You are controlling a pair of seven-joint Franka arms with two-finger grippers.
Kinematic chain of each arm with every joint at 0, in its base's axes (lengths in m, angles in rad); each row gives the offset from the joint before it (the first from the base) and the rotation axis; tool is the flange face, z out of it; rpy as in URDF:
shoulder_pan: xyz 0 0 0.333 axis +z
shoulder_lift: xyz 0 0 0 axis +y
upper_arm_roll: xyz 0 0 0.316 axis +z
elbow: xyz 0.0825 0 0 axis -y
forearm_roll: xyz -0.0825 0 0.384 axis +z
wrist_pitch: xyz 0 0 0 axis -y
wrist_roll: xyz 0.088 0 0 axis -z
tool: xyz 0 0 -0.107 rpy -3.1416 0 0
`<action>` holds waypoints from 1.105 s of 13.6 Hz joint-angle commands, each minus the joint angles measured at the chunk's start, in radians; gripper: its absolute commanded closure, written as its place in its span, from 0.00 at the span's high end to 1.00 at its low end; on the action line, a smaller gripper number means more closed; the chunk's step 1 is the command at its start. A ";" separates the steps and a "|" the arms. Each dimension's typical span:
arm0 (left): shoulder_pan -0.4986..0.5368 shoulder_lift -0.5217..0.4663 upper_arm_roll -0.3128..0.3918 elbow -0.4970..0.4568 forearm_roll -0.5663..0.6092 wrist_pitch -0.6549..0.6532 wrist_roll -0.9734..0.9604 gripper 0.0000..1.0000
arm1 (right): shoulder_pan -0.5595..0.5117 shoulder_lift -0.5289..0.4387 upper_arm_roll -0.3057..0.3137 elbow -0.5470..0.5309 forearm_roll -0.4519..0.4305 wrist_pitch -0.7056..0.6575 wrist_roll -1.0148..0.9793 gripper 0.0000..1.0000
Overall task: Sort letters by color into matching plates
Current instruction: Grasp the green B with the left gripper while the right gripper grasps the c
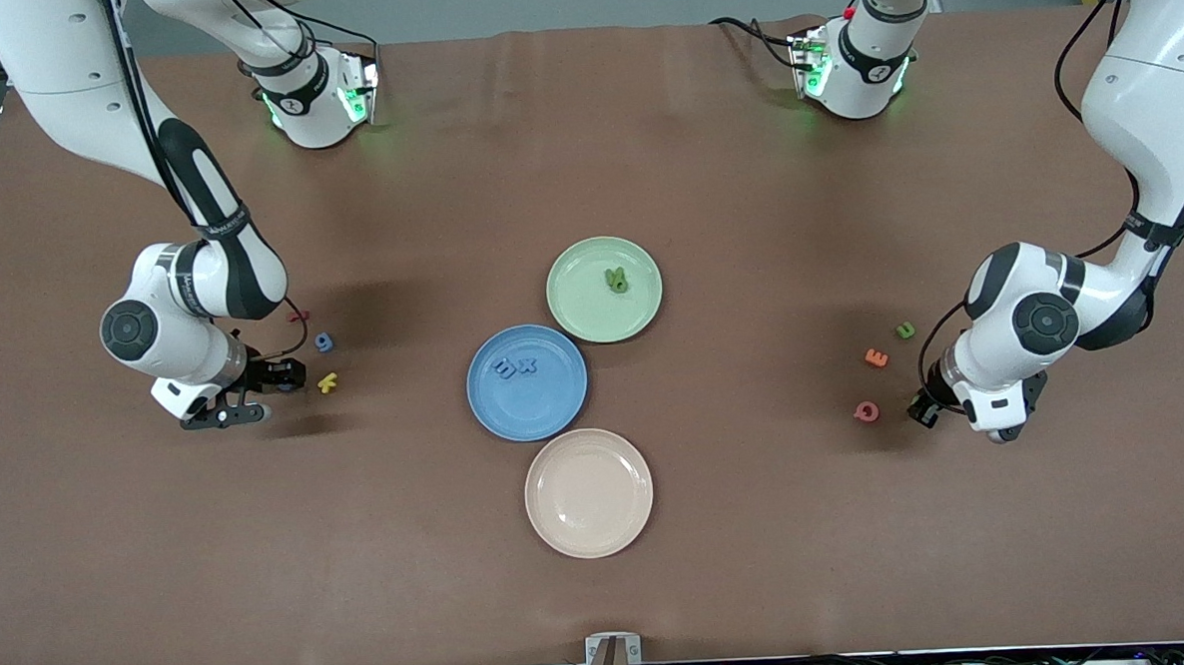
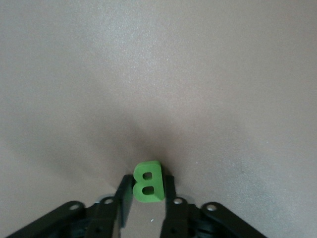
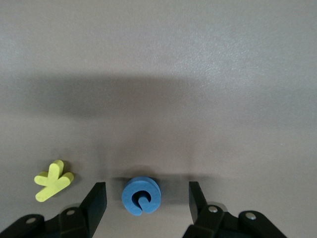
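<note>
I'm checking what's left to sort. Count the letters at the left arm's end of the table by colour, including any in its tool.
Green: 2, the u on the table and the B gripped in the left tool
Orange: 1, the E
Pink: 1, the Q
Total: 4

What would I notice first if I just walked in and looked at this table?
Three plates sit touching in the middle: a green plate with one green letter in it, a blue plate holding two blue letters, and a bare cream plate nearest the front camera. At the left arm's end of the table, the left gripper pinches a green B. At the right arm's end, the right gripper hangs open around a blue c, beside a yellow letter.
</note>
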 commanded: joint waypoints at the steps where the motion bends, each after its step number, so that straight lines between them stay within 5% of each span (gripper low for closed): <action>1: -0.005 0.019 0.004 0.014 0.027 0.007 -0.005 0.13 | 0.003 0.002 0.002 -0.006 0.012 0.003 0.006 0.67; 3: -0.005 0.004 0.001 0.011 0.027 0.006 -0.003 0.02 | 0.003 0.008 0.002 -0.006 0.012 0.003 0.006 0.63; 6: -0.002 -0.022 -0.037 0.013 0.025 -0.028 0.023 0.00 | 0.003 0.011 0.002 -0.006 0.012 0.001 0.007 0.55; 11: -0.001 -0.035 -0.212 0.054 0.016 -0.212 0.020 0.00 | 0.005 0.011 0.008 -0.005 0.013 -0.002 0.009 0.25; 15: 0.002 -0.036 -0.388 0.056 0.008 -0.350 0.012 0.00 | 0.018 0.004 0.009 0.021 0.013 -0.066 0.009 0.16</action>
